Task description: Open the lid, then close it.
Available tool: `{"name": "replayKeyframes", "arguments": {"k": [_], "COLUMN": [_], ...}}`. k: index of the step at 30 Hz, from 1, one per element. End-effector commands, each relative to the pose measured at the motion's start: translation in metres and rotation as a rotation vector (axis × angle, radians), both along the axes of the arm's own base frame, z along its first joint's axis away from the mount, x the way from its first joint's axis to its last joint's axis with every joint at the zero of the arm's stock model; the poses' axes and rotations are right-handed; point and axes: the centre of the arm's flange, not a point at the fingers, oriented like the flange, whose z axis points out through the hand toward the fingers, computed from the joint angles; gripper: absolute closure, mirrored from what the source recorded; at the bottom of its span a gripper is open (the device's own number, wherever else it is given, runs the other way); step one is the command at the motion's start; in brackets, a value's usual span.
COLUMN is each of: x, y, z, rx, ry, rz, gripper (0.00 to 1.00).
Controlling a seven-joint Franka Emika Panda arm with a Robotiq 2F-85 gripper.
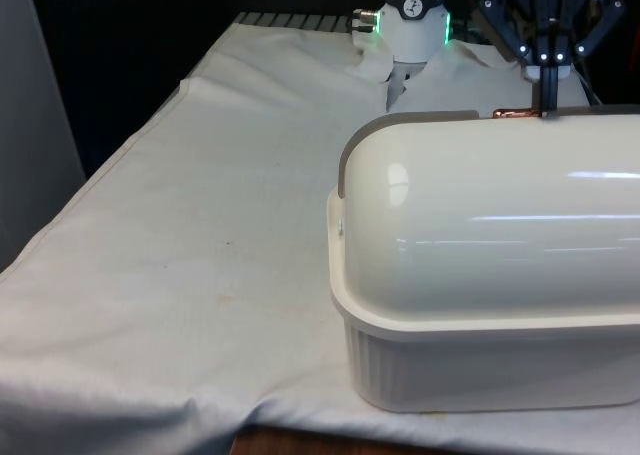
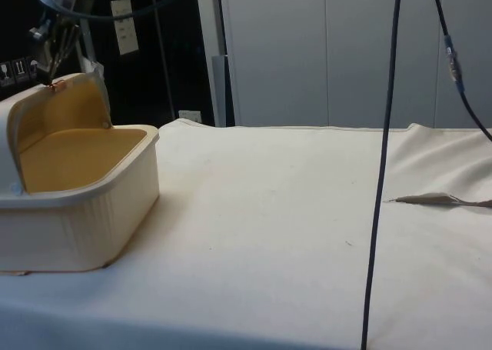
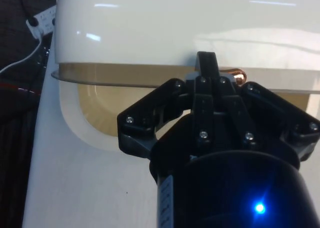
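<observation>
The lid [image 2: 54, 108] of the bread box [image 2: 84, 211] stands rolled back, its edge up high, so the opening half of the task looks done or nearly so; closing is still to come. The box sits on the table [image 1: 180, 245] at the front view's right, near the close edge.

The gripper [image 1: 548, 87] is at the lid's raised edge, where a copper handle [image 1: 515, 114] runs along the rim. In the wrist view the fingers [image 3: 206, 70] appear drawn together at that handle [image 3: 239, 76], with it not between them, so the gripper seems to be only resting against it, though the contact itself is partly hidden.

The front view gives just the box's rounded back and the gripper above it. The side view shows what that hides: the tan inside [image 2: 77, 150], open to view, with nothing visible in it. The wrist view adds the gap under the lid's rim.
</observation>
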Motion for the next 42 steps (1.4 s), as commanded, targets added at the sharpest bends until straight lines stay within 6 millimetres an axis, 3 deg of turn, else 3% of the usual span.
{"name": "replayKeyframes", "arguments": {"k": [1, 18, 42], "x": [0.000, -0.001, -0.034], "y": [0.000, 0.000, 0.004], "z": [-0.001, -0.001, -0.024], "rx": [0.000, -0.001, -0.013], "ry": [0.001, 0.005, 0.164], "rz": [0.000, 0.001, 0.007], "gripper": [1.00, 1.00, 1.00]}}
